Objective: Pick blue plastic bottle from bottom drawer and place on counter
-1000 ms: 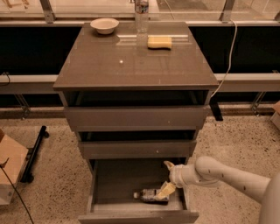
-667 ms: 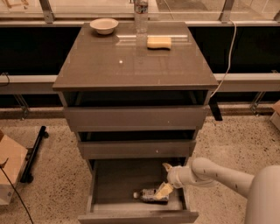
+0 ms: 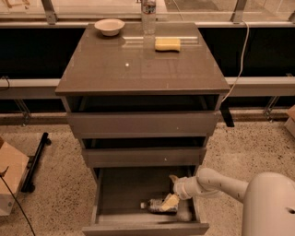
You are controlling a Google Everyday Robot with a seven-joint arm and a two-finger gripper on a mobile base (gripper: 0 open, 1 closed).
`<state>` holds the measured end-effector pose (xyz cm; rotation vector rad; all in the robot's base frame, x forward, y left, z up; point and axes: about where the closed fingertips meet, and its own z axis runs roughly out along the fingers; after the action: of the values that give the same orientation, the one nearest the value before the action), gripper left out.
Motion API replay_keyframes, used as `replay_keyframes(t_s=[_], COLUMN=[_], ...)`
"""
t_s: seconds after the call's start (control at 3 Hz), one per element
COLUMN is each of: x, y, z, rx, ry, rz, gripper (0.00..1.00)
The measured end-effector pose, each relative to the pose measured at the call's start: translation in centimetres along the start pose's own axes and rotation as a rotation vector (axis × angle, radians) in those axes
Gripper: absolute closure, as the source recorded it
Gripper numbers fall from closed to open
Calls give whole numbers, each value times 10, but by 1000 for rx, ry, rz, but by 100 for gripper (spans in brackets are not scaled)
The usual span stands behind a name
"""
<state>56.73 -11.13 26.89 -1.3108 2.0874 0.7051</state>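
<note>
The bottom drawer (image 3: 115, 189) stands pulled open below the two drawers above it. The blue plastic bottle (image 3: 156, 204) lies on its side near the drawer's front right, white cap pointing left. My gripper (image 3: 171, 193) reaches into the drawer from the right on the white arm (image 3: 216, 183). One pale finger lies over the bottle's right end, the other shows behind it. The bottle rests on the drawer floor. The counter (image 3: 138, 64) is the glossy top of the cabinet.
On the counter stand a white bowl (image 3: 109, 26) at the back left, a taller clear water bottle (image 3: 148, 14) at the back middle and a yellow sponge (image 3: 168, 44). A cardboard box (image 3: 9, 182) sits on the floor at left. A white cable (image 3: 239, 60) hangs at right.
The arm has shifted slightly left and lower into the drawer, bringing the gripper closer over the bottle. The bottle has not moved.
</note>
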Motion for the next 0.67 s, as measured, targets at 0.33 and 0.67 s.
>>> replay_keyframes(t_s=[0.33, 0.67], x=[17, 35], y=[-6, -11], z=[18, 37], rx=[-7, -6], ry=[10, 29], rz=[22, 42], gripper=[0, 0])
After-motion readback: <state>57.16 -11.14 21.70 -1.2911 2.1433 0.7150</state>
